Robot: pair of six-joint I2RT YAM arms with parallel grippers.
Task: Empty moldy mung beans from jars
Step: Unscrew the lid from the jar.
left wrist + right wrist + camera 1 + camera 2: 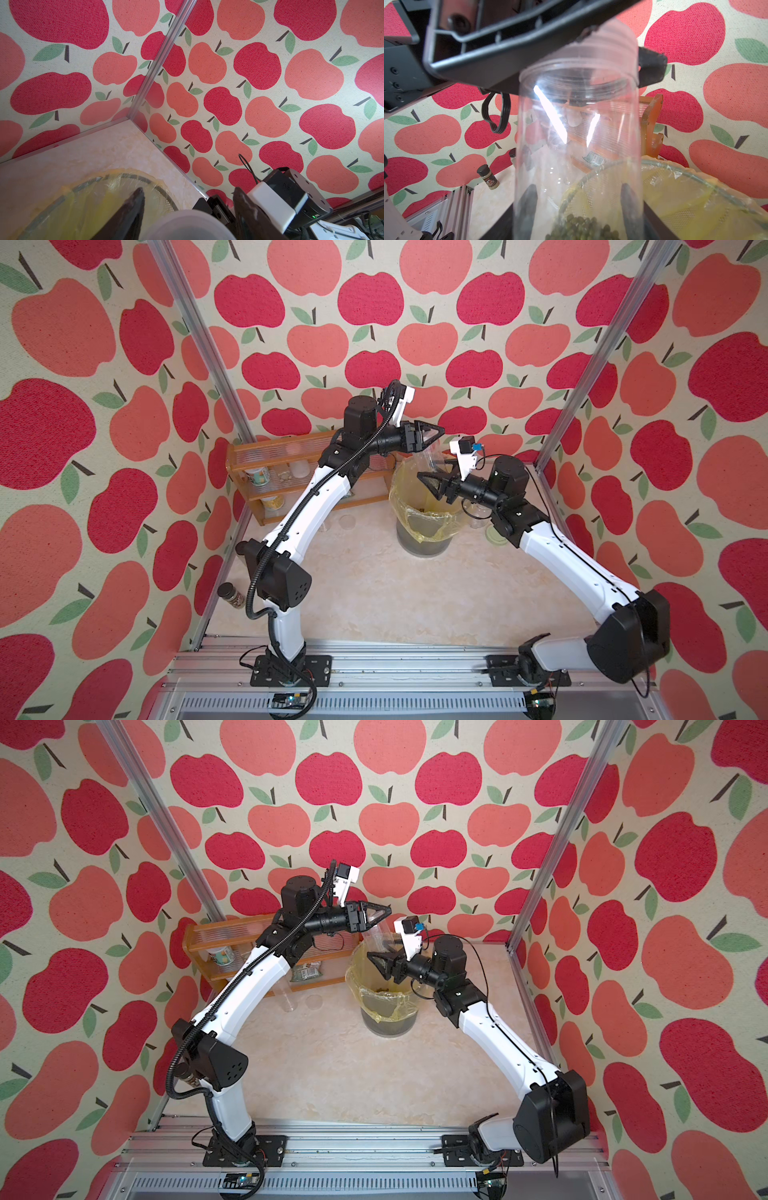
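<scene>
Small brown jar (230,595) w/ dark cap stands at the left edge of the tabletop (395,593), near the front; wooden rack (270,443) fills the rear left corner, printed cans (257,477) on its shelves; just in front of the rack a tall clear jar (289,998) and a round clear lid (347,521) sit on the tabletop, close together

L pincer (439,433) reaches from the left, over the rack, to the frosted lid (608,41) of the held jar (577,135); about two-thirds open and closing, fingers on both sides of the lid, which the left wrist view shows btwn them (187,224), not yet gripped; lid sits at the jar's mouth, can't tell if screwed down or loose

Held jar is off the tabletop, above the far rim of the mesh bin (424,545); the bin has a yellow liner and stands mid-width toward the back edge; mung beans (581,228) lie heaped in the jar's lower end, rest of the jar clear

R pincer (420,477) comes from the right and clamps the jar's body low down, about two-thirds open; its fingers (630,207) show through the clear wall on either side of the beans

Right of the bin, partly behind the R arm, a pale green lid (495,536) lies flat on the tabletop near the right edge
</scene>
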